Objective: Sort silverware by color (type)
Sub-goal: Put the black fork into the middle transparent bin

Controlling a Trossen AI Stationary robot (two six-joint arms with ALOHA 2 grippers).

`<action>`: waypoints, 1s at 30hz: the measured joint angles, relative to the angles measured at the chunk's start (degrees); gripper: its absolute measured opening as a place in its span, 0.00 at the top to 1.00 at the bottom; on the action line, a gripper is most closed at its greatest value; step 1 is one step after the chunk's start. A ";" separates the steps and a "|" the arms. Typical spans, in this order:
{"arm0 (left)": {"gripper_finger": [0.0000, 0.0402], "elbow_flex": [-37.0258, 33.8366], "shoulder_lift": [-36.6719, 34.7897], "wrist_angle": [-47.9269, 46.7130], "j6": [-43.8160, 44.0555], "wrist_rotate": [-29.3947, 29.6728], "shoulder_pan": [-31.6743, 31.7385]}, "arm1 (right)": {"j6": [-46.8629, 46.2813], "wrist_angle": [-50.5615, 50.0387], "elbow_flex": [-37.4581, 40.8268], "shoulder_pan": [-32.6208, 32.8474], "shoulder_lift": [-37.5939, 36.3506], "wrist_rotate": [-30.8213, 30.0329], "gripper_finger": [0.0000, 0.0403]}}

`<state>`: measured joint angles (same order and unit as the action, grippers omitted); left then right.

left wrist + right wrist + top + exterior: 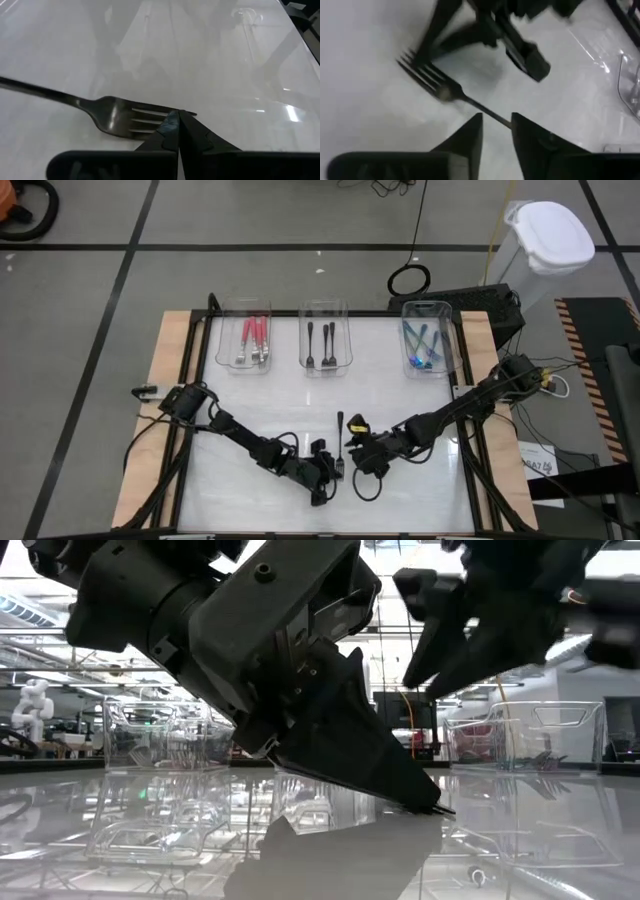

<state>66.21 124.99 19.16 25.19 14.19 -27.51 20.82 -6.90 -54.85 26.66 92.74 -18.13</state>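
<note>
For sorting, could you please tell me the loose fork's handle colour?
Black, best seen in the high view: fork.

Robotics lab: white humanoid robot, benches.

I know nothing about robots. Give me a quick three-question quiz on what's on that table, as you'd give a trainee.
1. True or false: the tray holding the red forks stands directly beside the one holding the blue forks.
2. How many forks lie outside the trays? A) none B) one C) three
3. Fill in: the shut tips of the left tool sit at the loose fork's ____ end.

Key: 1 false, the black forks' tray stands between them; 2 B; 3 tines.
</note>
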 joint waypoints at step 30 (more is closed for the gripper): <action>1.00 -0.13 -0.66 -3.81 3.02 -3.45 -0.26 | 7.82 -2.51 0.02 1.17 10.17 -26.55 0.58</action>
<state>66.08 124.33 15.35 28.21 10.74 -27.77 28.64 -9.40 -54.83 27.83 102.91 -44.68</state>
